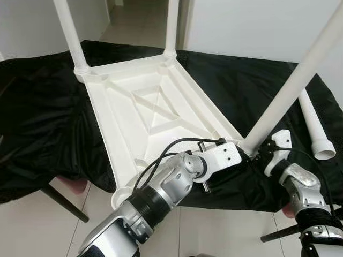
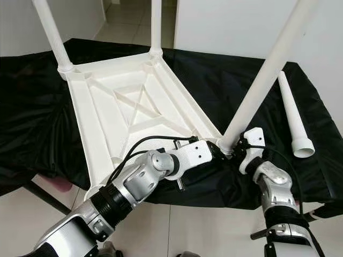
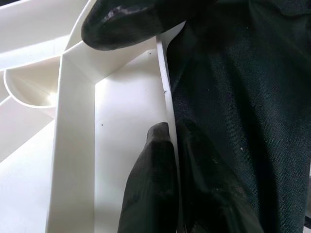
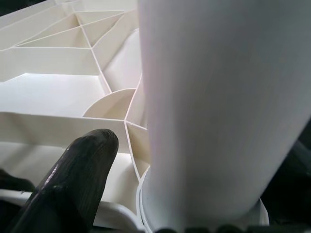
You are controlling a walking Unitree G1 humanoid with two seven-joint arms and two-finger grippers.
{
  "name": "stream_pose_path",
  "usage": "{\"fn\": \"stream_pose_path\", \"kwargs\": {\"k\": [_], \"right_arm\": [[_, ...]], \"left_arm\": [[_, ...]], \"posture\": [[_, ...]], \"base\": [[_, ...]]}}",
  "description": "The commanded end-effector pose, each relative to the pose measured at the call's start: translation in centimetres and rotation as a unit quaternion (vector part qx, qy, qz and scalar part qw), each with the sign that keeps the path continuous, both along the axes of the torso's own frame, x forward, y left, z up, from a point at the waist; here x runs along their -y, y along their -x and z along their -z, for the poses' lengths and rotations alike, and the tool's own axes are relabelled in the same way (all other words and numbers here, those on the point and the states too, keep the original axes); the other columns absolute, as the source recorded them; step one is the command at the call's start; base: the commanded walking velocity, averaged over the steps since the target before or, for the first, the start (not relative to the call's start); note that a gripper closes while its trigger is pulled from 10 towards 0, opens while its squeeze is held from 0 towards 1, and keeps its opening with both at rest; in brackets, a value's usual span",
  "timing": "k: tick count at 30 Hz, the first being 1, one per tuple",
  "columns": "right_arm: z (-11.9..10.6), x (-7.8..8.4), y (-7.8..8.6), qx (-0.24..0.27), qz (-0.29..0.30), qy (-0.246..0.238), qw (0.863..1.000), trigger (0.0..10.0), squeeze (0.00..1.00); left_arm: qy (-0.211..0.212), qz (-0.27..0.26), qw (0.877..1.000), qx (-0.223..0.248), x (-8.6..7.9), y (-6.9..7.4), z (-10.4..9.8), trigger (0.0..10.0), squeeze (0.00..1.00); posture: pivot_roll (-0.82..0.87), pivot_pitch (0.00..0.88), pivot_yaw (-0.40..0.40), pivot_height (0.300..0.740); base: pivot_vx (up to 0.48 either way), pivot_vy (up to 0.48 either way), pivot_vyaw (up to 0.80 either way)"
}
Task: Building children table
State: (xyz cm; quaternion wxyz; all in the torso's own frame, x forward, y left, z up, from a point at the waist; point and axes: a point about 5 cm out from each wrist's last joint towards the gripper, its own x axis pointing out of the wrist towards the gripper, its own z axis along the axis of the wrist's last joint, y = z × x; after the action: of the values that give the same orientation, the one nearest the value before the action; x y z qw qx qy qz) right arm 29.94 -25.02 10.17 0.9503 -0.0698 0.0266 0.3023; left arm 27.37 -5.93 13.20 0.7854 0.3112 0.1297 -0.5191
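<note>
On the black cloth (image 1: 43,123) an upturned white tabletop (image 1: 155,115) is laid with its ribbed underside showing, and every place below is given from this tabletop. Two legs are seen standing in the sockets at its far corners: the far left leg (image 1: 68,32) and the far right leg (image 1: 171,27). A third leg (image 1: 292,88) is set at the near right corner and stands straight up from the tabletop like the other two, but whether it is fully seated cannot be told. A fourth leg (image 2: 292,115) is left lying loose on the cloth, well beyond the tabletop's right edge. The near left socket (image 1: 122,197) is seen without a leg.

At the near right edge the left gripper (image 3: 167,111) is closed on the tabletop's thin rim, with one black finger (image 3: 150,189) on the inner face and the other on the cloth side. At the near right corner the right gripper (image 1: 257,152) is held at the foot of the third leg; in the right wrist view one fingertip (image 4: 77,179) is seen beside the leg's base, but whether the leg is clasped cannot be told.

Roughly half the build is judged done: making sure the third leg is seated and fitting the fourth are left, and then the table must be turned upright.
</note>
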Motion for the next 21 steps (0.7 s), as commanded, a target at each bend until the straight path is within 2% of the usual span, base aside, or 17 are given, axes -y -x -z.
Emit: {"fn": "stream_pose_path", "kwargs": {"k": [1,2,5,6,14,21], "right_arm": [[3.65,-1.41,1.81,-0.089,-0.054,0.0,0.995,10.0,0.0],[3.92,-1.35,2.07,-0.097,-0.056,-0.006,0.994,6.1,0.0],[3.92,-1.35,2.07,-0.097,-0.056,-0.006,0.994,6.1,0.0],[4.07,-1.29,2.24,-0.101,-0.058,-0.014,0.993,0.0,0.0],[4.31,-1.32,2.48,-0.108,-0.051,-0.038,0.992,0.0,0.0],[4.54,-1.67,2.4,-0.109,-0.037,-0.04,0.993,0.0,0.0]], "left_arm": [[-0.02,0.004,1.0,-0.001,0.06,0.36,0.71,10.0,0.0],[-0.02,0.004,1.0,-0.002,0.06,0.38,0.73,10.0,0.0],[-0.02,0.004,1.0,-0.002,0.06,0.38,0.73,10.0,0.0],[-0.02,0.004,1.0,-0.002,0.06,0.39,0.73,10.0,0.0],[-0.019,0.006,1.0,-0.002,0.15,0.36,0.69,10.0,0.0],[-0.019,0.007,1.0,-0.002,0.21,0.35,0.66,10.0,0.0]], "posture": [[0.03,0.031,0.004,0.74],[0.03,0.031,0.005,0.74],[0.03,0.031,0.005,0.74],[0.02,0.032,0.006,0.74],[0.02,0.029,0.007,0.74],[0.02,0.028,0.005,0.74]], "base": [[0.0,0.0,0.0],[0.0,0.0,0.0],[0.0,0.0,0.0],[0.0,0.0,0.0],[0.0,0.0,0.0],[0.0,0.0,0.0]]}}
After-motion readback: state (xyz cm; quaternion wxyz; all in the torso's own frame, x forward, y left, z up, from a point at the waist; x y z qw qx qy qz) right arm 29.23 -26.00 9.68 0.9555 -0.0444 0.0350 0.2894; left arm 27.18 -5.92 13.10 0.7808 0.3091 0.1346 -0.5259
